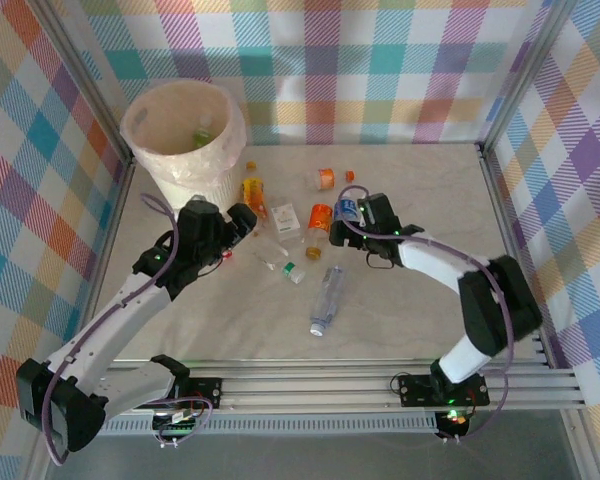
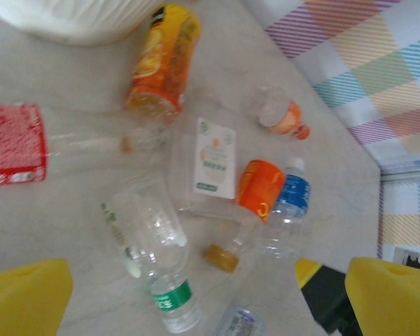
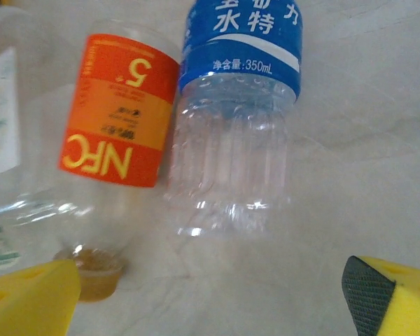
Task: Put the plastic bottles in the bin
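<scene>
The blue-label bottle [image 3: 238,105] lies mid-counter [image 1: 430,190], touching the orange NFC bottle [image 3: 119,119] on its side. The right pincer [image 1: 352,212] is wide, just over both, gripping nothing. More bottles crowd alongside: a white-label bottle [image 1: 285,218] and a green-band bottle [image 2: 164,280]. The left pincer [image 1: 242,222] is wide and empty above them. The bin [image 1: 145,120] stands in the far-left corner, a green-capped bottle [image 1: 202,135] inside.

I work on a pale beige, faintly marbled table [image 1: 240,320] under soft, even light. Pastel plaid cloth walls [image 1: 380,70] in pink, teal, yellow and purple enclose it on three sides, and silver aluminium rails [image 1: 320,380] run along my near edge.
</scene>
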Controlling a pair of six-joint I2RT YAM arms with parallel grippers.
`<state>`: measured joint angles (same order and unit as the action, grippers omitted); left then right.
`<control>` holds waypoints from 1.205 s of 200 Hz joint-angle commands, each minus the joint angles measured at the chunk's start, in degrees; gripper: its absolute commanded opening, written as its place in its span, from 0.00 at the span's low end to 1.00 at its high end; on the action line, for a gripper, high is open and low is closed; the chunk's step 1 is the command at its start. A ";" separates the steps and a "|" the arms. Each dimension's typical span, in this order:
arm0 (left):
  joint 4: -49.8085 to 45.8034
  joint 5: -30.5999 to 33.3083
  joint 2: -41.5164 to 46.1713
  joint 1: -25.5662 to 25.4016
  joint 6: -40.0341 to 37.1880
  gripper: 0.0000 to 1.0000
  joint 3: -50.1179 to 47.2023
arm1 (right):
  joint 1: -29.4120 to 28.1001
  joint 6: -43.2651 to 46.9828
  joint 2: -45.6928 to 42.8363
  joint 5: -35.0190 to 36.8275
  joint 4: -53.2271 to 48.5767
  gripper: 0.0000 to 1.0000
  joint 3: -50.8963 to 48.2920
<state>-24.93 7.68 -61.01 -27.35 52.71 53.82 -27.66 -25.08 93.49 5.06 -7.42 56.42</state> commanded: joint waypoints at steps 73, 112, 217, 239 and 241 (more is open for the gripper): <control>-4.68 6.48 5.06 -0.54 -2.44 1.00 -0.10 | 0.32 2.50 14.24 7.31 0.78 0.86 10.05; -5.14 5.02 2.17 -0.55 -4.11 1.00 2.11 | 0.26 1.09 16.42 8.93 3.38 0.81 9.05; -4.54 7.50 0.92 -0.52 -2.65 1.00 1.59 | 0.24 3.56 14.45 11.36 9.50 0.65 4.55; -2.56 6.46 0.91 -0.51 -3.04 1.00 0.86 | 0.24 2.98 12.14 13.24 10.77 0.59 2.38; -2.40 6.36 0.90 -0.51 -3.05 1.00 0.74 | 0.24 2.90 11.84 13.34 10.96 0.59 2.13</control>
<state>-29.19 13.78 -61.01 -27.35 50.02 55.18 -27.44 -22.15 109.19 15.27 1.34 61.06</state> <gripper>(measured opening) 0.998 0.627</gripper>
